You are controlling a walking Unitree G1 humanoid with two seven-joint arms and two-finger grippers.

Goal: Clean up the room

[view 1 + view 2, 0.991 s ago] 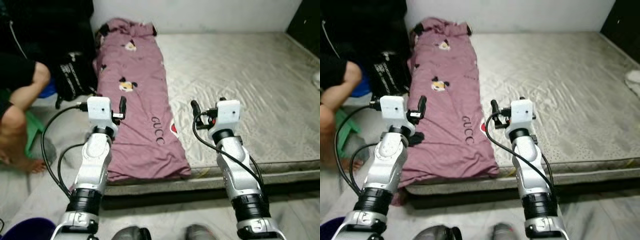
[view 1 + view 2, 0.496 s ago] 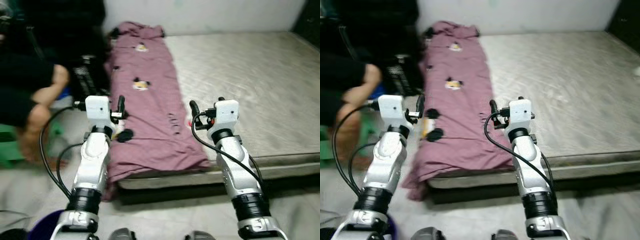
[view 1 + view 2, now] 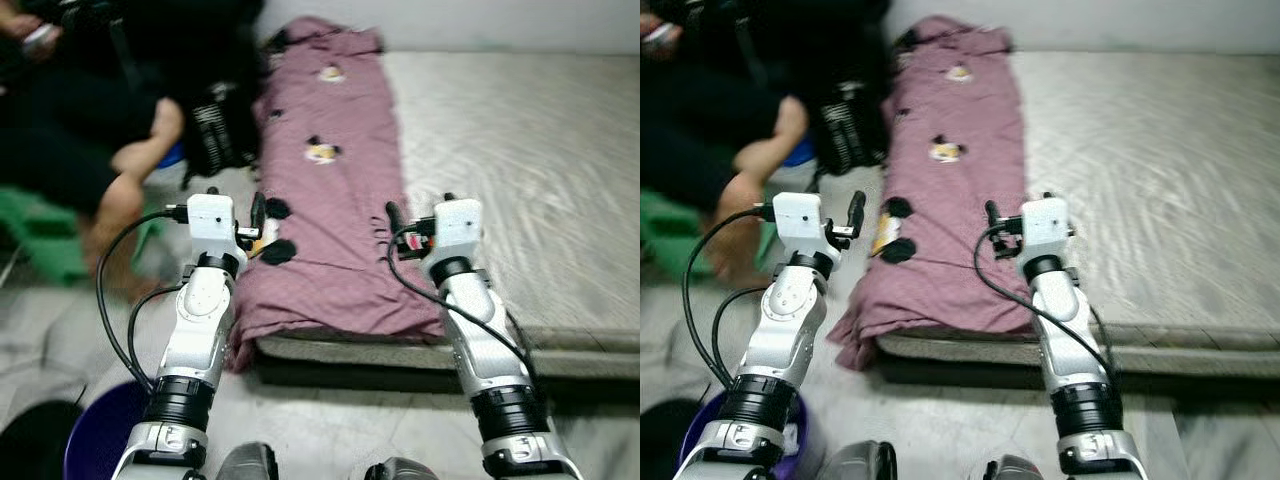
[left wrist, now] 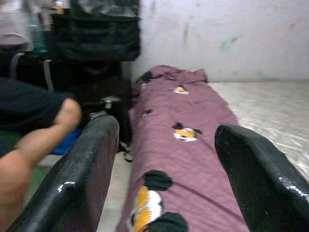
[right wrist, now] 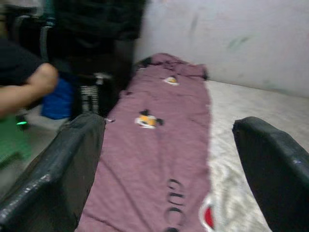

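Observation:
A mauve blanket (image 3: 335, 200) with cartoon prints and black patches lies lengthwise along the left side of a grey mattress (image 3: 520, 150). Its near left corner hangs over the mattress edge toward the floor. My left gripper (image 3: 257, 210) is held up open just left of the blanket's near part, with nothing between its fingers (image 4: 91, 159). My right gripper (image 3: 392, 218) is also raised and open, above the blanket's near right edge, empty too. The right wrist view looks along the blanket (image 5: 154, 145) toward the wall.
A person (image 3: 120, 150) in dark clothes sits at the left on a green stool (image 3: 45, 235), legs near the mattress. A black bag (image 3: 215, 135) stands beside the blanket's far half. A purple bucket (image 3: 100, 450) is on the floor by my left arm.
The whole picture has slid to the right, so the camera has turned left. Both arms keep the same raised pose with open fingers. The person and the bucket show more.

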